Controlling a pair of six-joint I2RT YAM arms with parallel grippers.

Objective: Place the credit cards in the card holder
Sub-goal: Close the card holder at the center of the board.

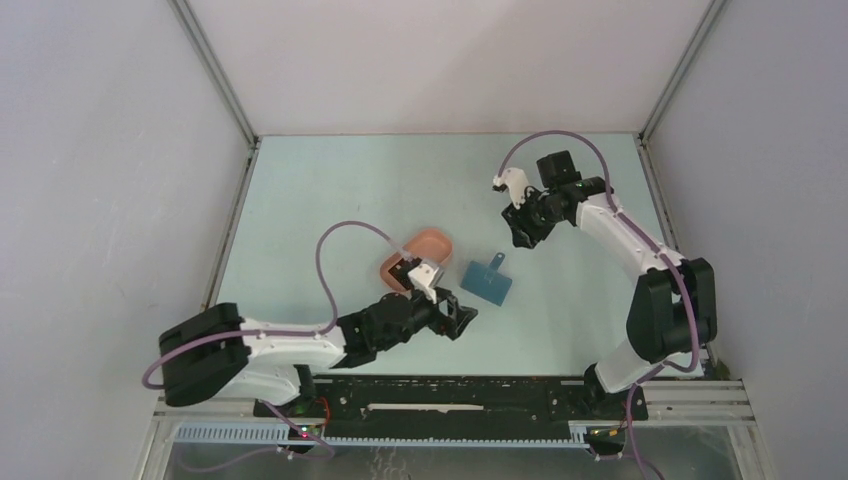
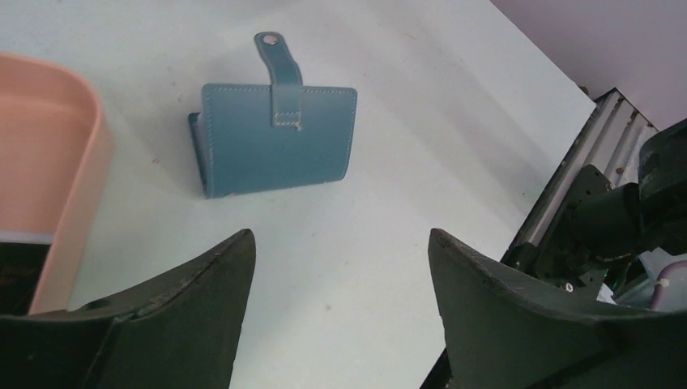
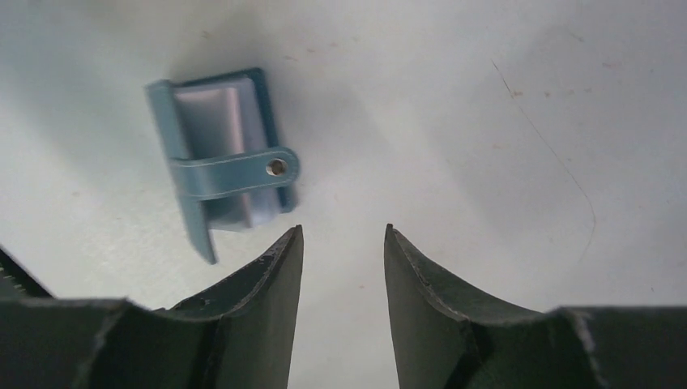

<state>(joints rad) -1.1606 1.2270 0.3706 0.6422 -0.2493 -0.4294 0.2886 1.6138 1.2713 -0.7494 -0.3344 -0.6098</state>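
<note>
While our left gripper (image 2: pixel 339 239) and right gripper (image 3: pixel 342 235) both hang parted and empty, the blue wallet (image 1: pixel 487 281) lies folded on the table (image 1: pixel 330 200) between them, just beside the pink tray (image 1: pixel 440 237). We judge it may skid when prodded; nothing pins it.

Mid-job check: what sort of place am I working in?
Probably a lab test cell: plain white panel walls enclose a pale tabletop, a metal mounting rail runs along its near edge, with a blue card holder and pink tray laid out.
</note>
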